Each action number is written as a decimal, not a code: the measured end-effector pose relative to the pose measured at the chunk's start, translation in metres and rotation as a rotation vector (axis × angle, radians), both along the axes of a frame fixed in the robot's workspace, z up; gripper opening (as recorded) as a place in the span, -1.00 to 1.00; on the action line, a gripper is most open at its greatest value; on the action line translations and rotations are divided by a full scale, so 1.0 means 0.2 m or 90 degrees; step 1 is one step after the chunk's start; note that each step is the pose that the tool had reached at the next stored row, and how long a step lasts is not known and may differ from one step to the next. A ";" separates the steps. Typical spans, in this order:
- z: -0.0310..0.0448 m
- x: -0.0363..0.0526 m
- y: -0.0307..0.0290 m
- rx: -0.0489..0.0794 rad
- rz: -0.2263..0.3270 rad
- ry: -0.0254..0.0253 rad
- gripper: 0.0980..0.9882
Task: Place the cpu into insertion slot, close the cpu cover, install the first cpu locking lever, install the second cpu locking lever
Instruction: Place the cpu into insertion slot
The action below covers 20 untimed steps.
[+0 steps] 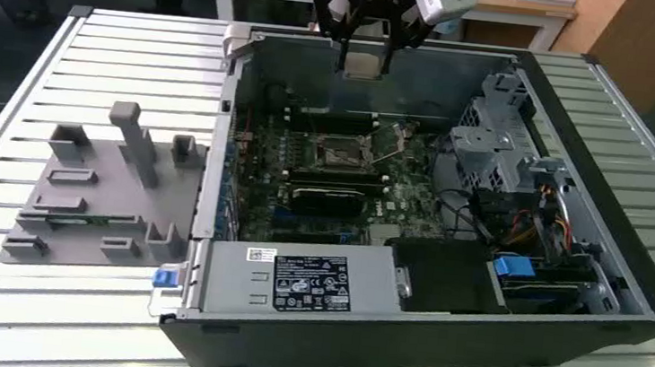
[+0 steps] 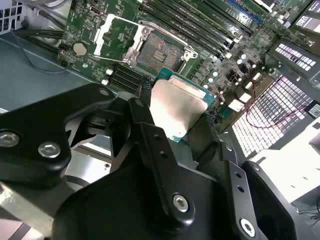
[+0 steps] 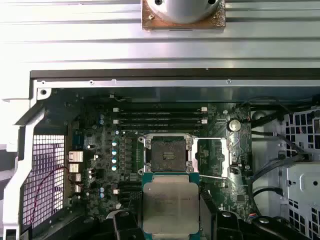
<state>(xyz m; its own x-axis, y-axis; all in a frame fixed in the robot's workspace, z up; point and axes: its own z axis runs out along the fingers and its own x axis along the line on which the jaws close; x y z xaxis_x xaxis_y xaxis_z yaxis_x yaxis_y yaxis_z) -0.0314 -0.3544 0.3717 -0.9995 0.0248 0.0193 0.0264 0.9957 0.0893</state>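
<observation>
While the gripper [image 1: 364, 59] hangs high over the open computer case [image 1: 433, 338], we see its jaws clamped on two opposite edges of the cpu [image 3: 170, 207]. The chip is a flat square with a dull silver-grey metal lid, seated on a thin green board that shows as a narrow rim around it in both wrist views. It is held clear above the insertion slot [image 3: 167, 152], well apart from it and not seated. The slot's dark pin field lies bare inside its metal rim, and the cpu cover [image 2: 101, 34] stands swung open just beside the slot.
</observation>
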 end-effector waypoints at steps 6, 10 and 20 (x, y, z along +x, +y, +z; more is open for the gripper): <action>0.000 0.000 0.000 0.000 0.000 0.0000 0.00; 0.000 0.000 0.000 0.000 -0.002 0.0000 0.00; -0.001 0.000 0.000 0.000 -0.021 0.0000 0.00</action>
